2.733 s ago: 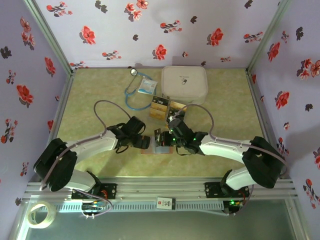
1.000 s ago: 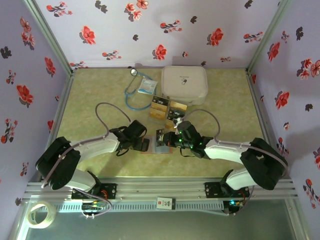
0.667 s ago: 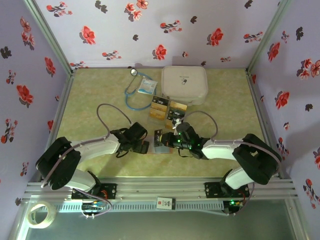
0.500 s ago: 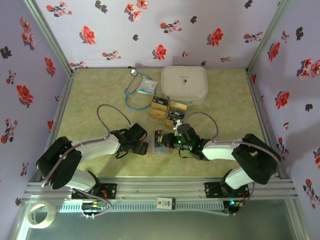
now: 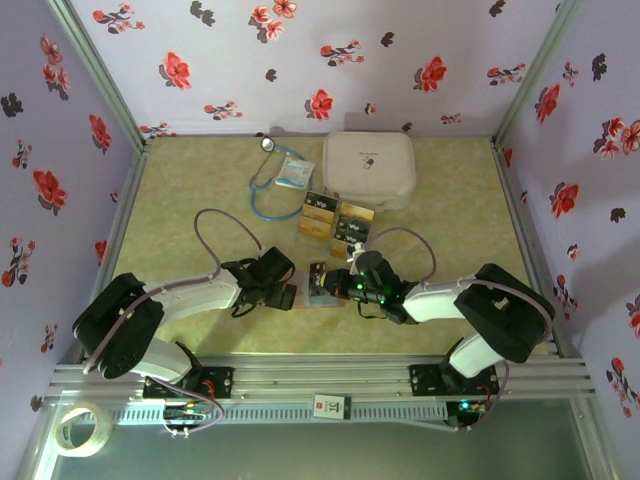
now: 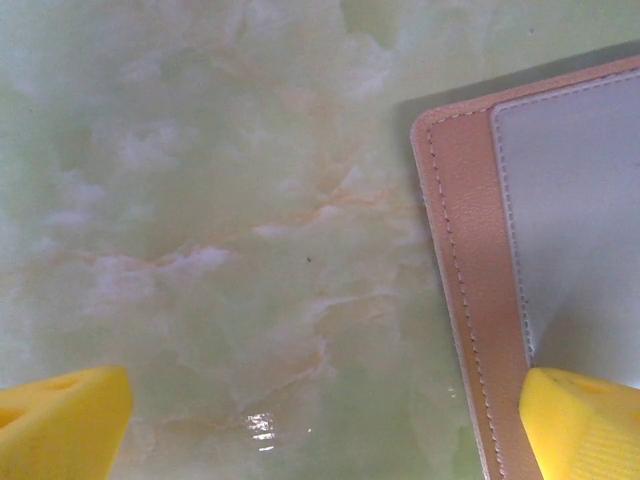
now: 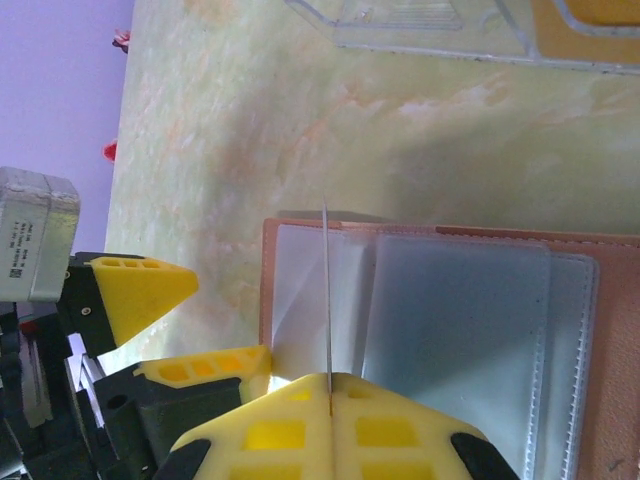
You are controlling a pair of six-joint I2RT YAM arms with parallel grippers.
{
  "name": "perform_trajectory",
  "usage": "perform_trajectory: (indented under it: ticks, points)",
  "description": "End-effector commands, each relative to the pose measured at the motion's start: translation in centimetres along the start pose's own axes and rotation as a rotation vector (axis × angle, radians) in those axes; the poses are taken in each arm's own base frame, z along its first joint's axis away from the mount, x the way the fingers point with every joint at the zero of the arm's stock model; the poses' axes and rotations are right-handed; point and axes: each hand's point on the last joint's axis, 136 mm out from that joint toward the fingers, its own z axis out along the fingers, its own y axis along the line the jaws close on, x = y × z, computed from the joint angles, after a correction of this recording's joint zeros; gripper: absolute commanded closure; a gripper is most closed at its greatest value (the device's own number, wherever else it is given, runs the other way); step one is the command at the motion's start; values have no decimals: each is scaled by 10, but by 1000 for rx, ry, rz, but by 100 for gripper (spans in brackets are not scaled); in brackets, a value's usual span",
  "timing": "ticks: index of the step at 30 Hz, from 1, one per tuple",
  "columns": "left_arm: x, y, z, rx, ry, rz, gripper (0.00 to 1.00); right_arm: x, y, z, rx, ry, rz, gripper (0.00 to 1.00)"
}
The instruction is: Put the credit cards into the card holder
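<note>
- my left fingers [image 6: 60, 420] and right fingers [image 7: 300, 435]: bright yellow.
- folding leather-like card holder [image 6: 462, 270]: pinkish-brown, pale stitching, greyish clear pockets.
- marbled tabletop [image 6: 200, 200]: pale green, orange veins.
- small flat cards [image 5: 322, 215]: black and gold-yellow.
- walls [image 5: 230, 50]: lilac, red and black flowers.
- rounded case [image 5: 368, 167]: white.

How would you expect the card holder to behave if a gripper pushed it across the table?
The card holder lies open and flat, so it will probably slide rather than tip. Its stitched border and thin clear pockets look floppy and light, so it may buckle unless pinned. The glossy table may offer little grip.
</note>
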Motion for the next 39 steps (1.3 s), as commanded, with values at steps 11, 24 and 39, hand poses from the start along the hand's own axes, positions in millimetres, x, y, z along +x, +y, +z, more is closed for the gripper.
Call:
perform_trajectory:
  ticks: [11,24,39]
  points:
    - [16,12,5,-58,37,2,0,-2,-1,6,-28,-32,28,100]
    - [18,12,7,-63,44,3,0,-2,-6,4,-24,-48,29,100]
    - [17,12,6,-62,42,4,0,2,-11,9,-33,-43,49,100]
